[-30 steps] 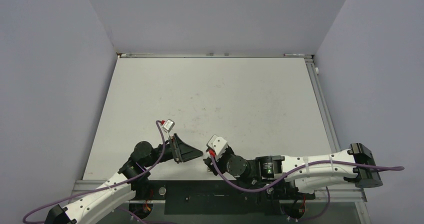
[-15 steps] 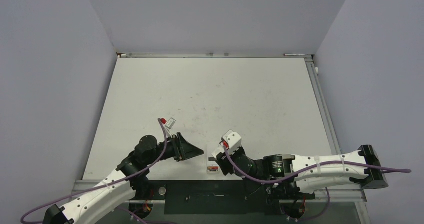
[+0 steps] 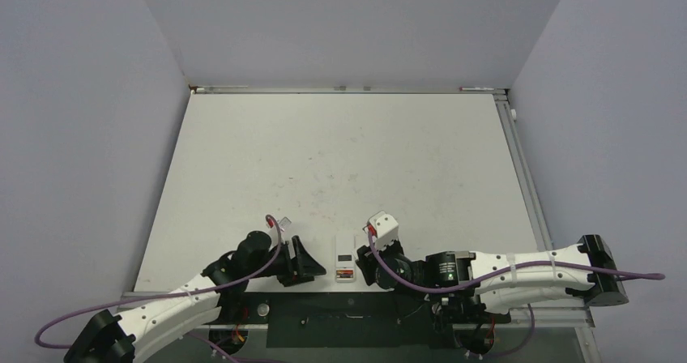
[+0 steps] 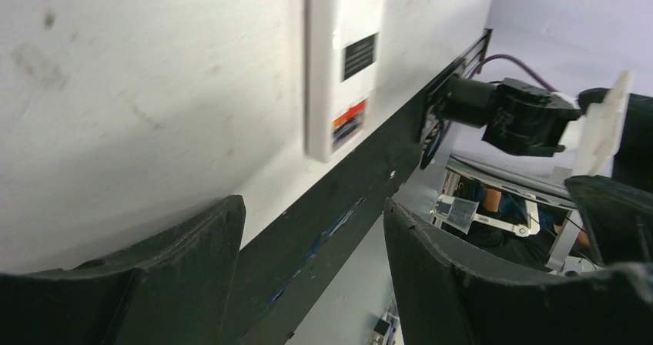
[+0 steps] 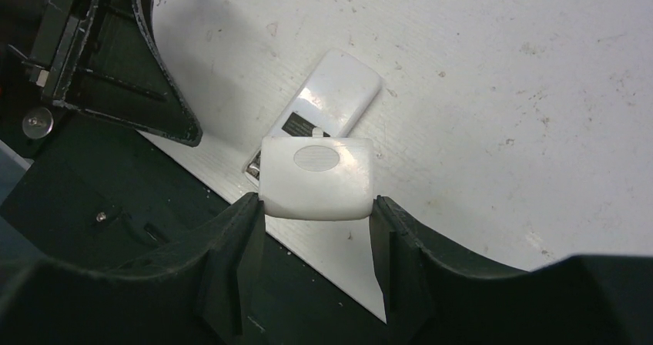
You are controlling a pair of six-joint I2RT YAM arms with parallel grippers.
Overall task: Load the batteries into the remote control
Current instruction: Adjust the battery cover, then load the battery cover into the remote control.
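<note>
The right gripper (image 5: 316,205) pinches a small white rounded-rectangle plastic cover (image 5: 317,177) between its black fingers. The cover hides the near end of the white rectangular plastic remote control (image 5: 333,102), which lies flat on the white tabletop (image 5: 500,91) just ahead of the fingertips. The left gripper (image 4: 308,216) stands spread and empty. The remote control is just ahead of it, untouched, lying between the two grippers beside the table's black front strip (image 5: 92,229).

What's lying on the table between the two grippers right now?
The remote control lies there, between the open left gripper and the right gripper, which grips a white cover. The top view shows it best.
</note>
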